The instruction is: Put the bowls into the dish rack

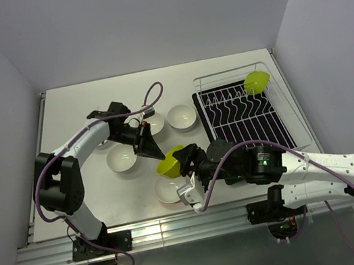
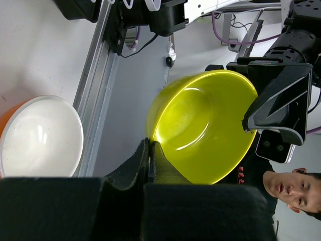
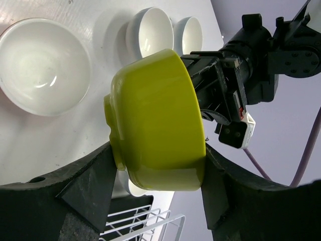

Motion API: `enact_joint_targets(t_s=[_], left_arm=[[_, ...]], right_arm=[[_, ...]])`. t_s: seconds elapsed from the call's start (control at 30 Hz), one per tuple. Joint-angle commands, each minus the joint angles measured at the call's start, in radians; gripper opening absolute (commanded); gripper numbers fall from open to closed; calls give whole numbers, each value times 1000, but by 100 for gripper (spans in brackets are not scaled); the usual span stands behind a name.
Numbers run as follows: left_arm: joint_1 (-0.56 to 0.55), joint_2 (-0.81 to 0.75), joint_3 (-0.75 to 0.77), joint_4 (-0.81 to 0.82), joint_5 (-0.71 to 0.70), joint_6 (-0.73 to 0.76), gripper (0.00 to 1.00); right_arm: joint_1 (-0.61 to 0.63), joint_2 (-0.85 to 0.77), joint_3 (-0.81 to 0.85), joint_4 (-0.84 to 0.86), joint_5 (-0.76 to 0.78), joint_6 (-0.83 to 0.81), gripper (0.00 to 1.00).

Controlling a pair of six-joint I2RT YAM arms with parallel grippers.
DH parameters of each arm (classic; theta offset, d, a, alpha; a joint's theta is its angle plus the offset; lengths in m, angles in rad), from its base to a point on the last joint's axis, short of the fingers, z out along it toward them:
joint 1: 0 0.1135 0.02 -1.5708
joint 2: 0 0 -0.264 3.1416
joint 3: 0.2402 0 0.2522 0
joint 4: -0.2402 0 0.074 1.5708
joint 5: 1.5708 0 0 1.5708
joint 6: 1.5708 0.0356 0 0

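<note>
Passing the lime green bowl [image 1: 170, 163] from the left arm to the right looks to be the step in hand. It hangs in the air over the near middle of the desk [image 1: 70, 110].

Toward the left edge lies one white bowl [image 1: 121, 159]. Further back are a second white bowl [image 1: 155, 124] and a third white bowl [image 1: 181, 116]. A fourth white bowl [image 1: 170, 190] rests by the near edge, under the lifted one. Along the right edge stands the dish rack [image 1: 278, 125], with another green bowl [image 1: 257, 80] lodged at its far right corner.

The next move, as I judge it, calls for the left arm to let go only once the right has a sure hold. The right arm can then swing to the rack and stand the bowl on edge between free prongs.

The left claw [image 2: 150, 150] is pinched tight on the bowl's rim, its two fingers pressed together with only the thin wall between them. The right claw [image 3: 158, 168] stands fairly wide, astride the same bowl. One finger lies against the foot and the other against the rim, so both appear to press on it. Whether that hold would bear the bowl alone I cannot tell.
</note>
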Motion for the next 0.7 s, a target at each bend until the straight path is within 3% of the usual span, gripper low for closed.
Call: enact_joint_targets(t_s=[0.0, 0.07, 0.13, 0.3, 0.43, 0.47, 0.57, 0.6, 0.67], left_arm=[[1, -23, 4, 9, 40, -2, 2], [1, -28, 7, 7, 26, 1, 10], [2, -29, 10, 12, 9, -2, 21], [25, -46, 18, 41, -32, -33, 53], [74, -58, 27, 76, -72, -95, 60], [84, -63, 33, 88, -86, -124, 72], [120, -90, 61, 159, -129, -186, 76], [128, -104, 75, 177, -165, -192, 90], [146, -118, 119, 188, -216, -198, 92]], right_arm=[[6, -1, 19, 30, 13, 5, 20], [6, 0, 33, 19, 11, 25, 6], [4, -1, 47, 4, 7, 37, 0], [2, -11, 65, -19, -8, 80, 0], [1, -23, 78, -36, -24, 110, 0], [-1, -24, 81, -41, -27, 125, 0], [-8, -27, 104, -54, -44, 172, 0], [-14, -27, 119, -60, -51, 186, 0], [-37, -26, 130, -73, -64, 237, 0]])
